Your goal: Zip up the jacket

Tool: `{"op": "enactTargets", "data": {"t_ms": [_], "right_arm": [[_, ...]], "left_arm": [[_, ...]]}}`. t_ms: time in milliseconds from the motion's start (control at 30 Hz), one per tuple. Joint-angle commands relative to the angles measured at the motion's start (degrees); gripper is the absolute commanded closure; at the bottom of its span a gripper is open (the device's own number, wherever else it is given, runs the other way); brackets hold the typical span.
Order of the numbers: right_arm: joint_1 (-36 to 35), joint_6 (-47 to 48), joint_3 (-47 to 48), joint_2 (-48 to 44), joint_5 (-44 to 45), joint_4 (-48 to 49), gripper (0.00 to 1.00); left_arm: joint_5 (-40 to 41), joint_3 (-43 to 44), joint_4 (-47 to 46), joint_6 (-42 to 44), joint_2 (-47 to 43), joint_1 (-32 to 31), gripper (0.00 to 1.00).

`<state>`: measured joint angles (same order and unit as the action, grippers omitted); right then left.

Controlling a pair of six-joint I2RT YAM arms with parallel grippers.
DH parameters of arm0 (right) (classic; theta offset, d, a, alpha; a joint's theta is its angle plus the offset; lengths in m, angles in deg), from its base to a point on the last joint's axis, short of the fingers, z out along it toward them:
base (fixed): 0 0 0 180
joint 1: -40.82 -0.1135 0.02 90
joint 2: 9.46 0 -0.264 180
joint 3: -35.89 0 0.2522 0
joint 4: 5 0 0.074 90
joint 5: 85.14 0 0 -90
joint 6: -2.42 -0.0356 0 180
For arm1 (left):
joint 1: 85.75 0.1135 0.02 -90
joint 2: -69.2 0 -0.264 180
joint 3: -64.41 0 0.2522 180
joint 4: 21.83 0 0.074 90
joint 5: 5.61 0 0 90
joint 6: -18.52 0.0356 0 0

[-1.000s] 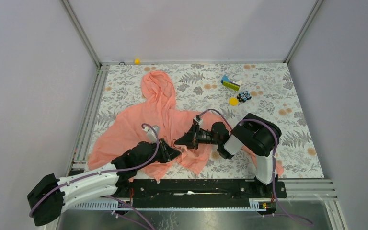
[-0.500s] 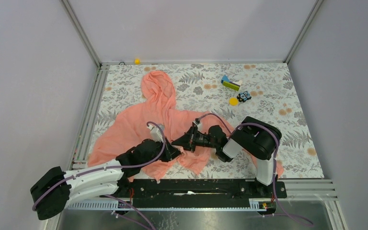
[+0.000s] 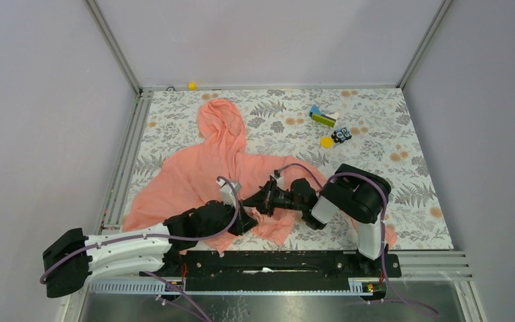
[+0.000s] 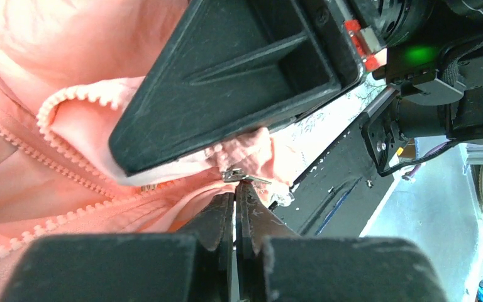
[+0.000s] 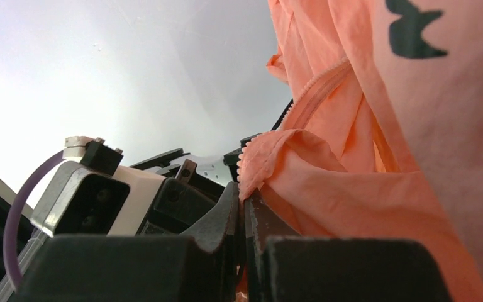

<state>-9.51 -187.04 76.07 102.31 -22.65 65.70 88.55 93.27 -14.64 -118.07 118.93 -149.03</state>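
Observation:
The salmon-pink jacket (image 3: 201,174) lies spread on the floral table, hood toward the far side, front hem bunched near both grippers. My left gripper (image 3: 245,218) is shut, its tips (image 4: 236,192) pinching the metal zipper pull (image 4: 244,177) at the hem. My right gripper (image 3: 251,200) is shut on the jacket's toothed zipper edge (image 5: 258,151), lifting it just above the left gripper. The right gripper's black finger (image 4: 239,69) fills the top of the left wrist view. The dark chest mark (image 5: 412,28) shows in the right wrist view.
A yellow-green block (image 3: 322,119), a yellow disc (image 3: 326,141) and a small dark toy (image 3: 340,135) lie at the far right. A small yellow piece (image 3: 192,85) sits at the far edge. The black base rail (image 3: 288,261) runs along the near edge.
My left arm has swung lower and its gripper moved right toward the right gripper. My right gripper has moved only slightly nearer with the jacket edge.

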Motion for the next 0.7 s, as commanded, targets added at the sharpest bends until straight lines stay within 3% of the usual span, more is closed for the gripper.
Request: {"op": "enactTargets", "data": {"t_ms": [0,33,100,267,333,500,667], "right_arm": [[0.7,-0.1,-0.7,-1.8,2.2,11.7,1.00],[1.1,0.3,-1.0,-2.0,1.9,11.6,1.00],[2.2,0.9,-1.8,-2.3,0.9,11.7,1.00],[4.6,3.1,-3.3,-3.2,-1.8,11.8,1.00],[4.8,3.7,-3.8,-3.5,-2.4,11.7,1.00],[5.1,4.0,-5.3,-3.4,-1.9,11.7,1.00],[5.0,3.8,-4.9,-3.3,-1.9,11.8,1.00]], "left_arm": [[0.8,-1.1,1.7,-1.8,-3.0,-0.9,1.00],[1.3,-0.9,3.2,-2.2,-3.5,-0.9,1.00],[1.8,-0.2,6.1,-3.0,-5.0,-0.9,0.91],[3.4,0.0,12.5,-5.1,-11.5,-0.8,0.57],[3.8,0.0,14.2,-5.7,-15.0,-0.8,0.50],[3.1,0.9,15.3,-6.0,-20.0,-0.8,0.40],[3.9,3.7,15.8,-6.8,-16.6,-0.8,0.41]]}}
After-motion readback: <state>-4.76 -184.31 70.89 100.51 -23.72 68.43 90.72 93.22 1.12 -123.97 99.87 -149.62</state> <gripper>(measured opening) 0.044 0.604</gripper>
